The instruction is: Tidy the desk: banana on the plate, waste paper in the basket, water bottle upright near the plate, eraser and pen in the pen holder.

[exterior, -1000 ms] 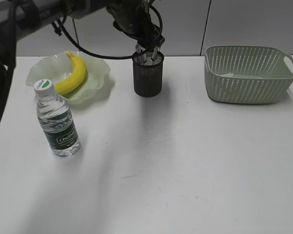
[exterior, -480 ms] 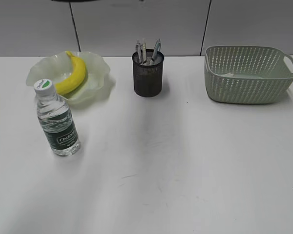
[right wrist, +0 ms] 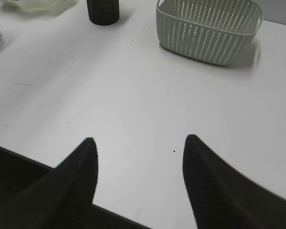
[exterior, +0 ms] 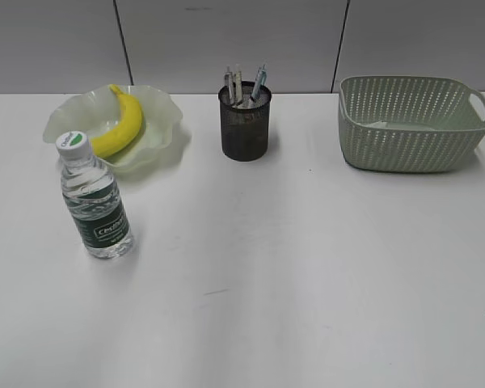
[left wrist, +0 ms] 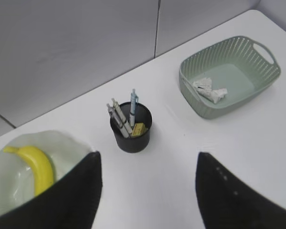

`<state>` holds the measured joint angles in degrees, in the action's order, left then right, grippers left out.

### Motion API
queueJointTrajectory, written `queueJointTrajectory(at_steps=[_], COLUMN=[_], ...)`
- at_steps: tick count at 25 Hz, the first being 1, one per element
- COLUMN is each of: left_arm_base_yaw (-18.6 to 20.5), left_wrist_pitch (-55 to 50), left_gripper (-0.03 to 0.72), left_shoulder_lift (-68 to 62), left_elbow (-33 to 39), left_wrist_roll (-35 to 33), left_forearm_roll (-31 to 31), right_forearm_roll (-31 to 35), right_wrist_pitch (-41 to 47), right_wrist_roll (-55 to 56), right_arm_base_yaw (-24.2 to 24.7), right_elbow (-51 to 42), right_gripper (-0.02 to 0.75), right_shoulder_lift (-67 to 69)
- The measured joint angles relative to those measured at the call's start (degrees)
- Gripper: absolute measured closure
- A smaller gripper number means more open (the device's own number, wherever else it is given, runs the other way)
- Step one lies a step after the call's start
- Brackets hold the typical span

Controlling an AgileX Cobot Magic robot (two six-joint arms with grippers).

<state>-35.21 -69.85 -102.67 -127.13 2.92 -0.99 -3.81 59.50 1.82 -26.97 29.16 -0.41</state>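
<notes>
The yellow banana (exterior: 123, 121) lies in the wavy-rimmed green plate (exterior: 160, 133) at the back left of the desk (exterior: 291, 275). In front of the plate the water bottle (exterior: 94, 198) stands upright. Several pens (left wrist: 132, 107) and a yellow eraser (left wrist: 137, 129) sit in the black mesh pen holder (exterior: 244, 125). Crumpled waste paper (left wrist: 209, 89) rests in the green basket (exterior: 412, 123). My left gripper (left wrist: 148, 153) hangs open and empty high above the pen holder. Well above the desk's near edge, my right gripper (right wrist: 139, 139) is open and empty. Neither arm shows in the exterior view.
A grey panelled wall (exterior: 226, 40) runs behind the desk. The desk's near edge (right wrist: 19, 157) shows dark in the right wrist view. A small black speck (right wrist: 174, 151) lies on the tabletop near the right gripper.
One second ago the left arm reached over the pen holder in the exterior view; it has since withdrawn out of that view. The objects on the desk have not moved.
</notes>
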Motion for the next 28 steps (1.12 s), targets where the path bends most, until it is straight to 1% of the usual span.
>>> queueJointTrajectory(at_steps=[5, 11, 15, 18, 22, 28], left_arm_base_yaw=[0.00, 0.00, 0.00, 0.00, -0.06, -0.06], left_wrist_pitch=[0.00, -0.04, -0.11, -0.25, -0.42, -0.47], left_gripper=[0.223, 0.226, 0.226, 0.226, 0.226, 0.227], left_shoulder_lift=[11.33, 26.53, 39.05, 49.67, 65.49, 86.17], left_elbow=[15.00, 36.60, 49.98, 58.53, 67.62, 78.52], left_wrist_roll=[0.42, 1.57, 2.09, 2.14, 2.19, 2.30], left_forearm_roll=[-0.62, -0.92, -1.05, -1.05, -1.07, -2.00], right_forearm_roll=[0.00, 0.00, 0.00, 0.00, 0.00, 0.00], right_wrist_pitch=[0.00, 0.00, 0.00, 0.00, 0.00, 0.00], right_wrist_roll=[0.00, 0.00, 0.00, 0.00, 0.00, 0.00], right_arm_base_yaw=[0.00, 0.00, 0.00, 0.00, 0.00, 0.00], right_elbow=[0.00, 0.00, 0.00, 0.00, 0.00, 0.00], right_gripper=[0.282, 0.282, 0.282, 0.282, 0.282, 0.282], right_shoulder_lift=[0.00, 0.00, 0.00, 0.00, 0.00, 0.00])
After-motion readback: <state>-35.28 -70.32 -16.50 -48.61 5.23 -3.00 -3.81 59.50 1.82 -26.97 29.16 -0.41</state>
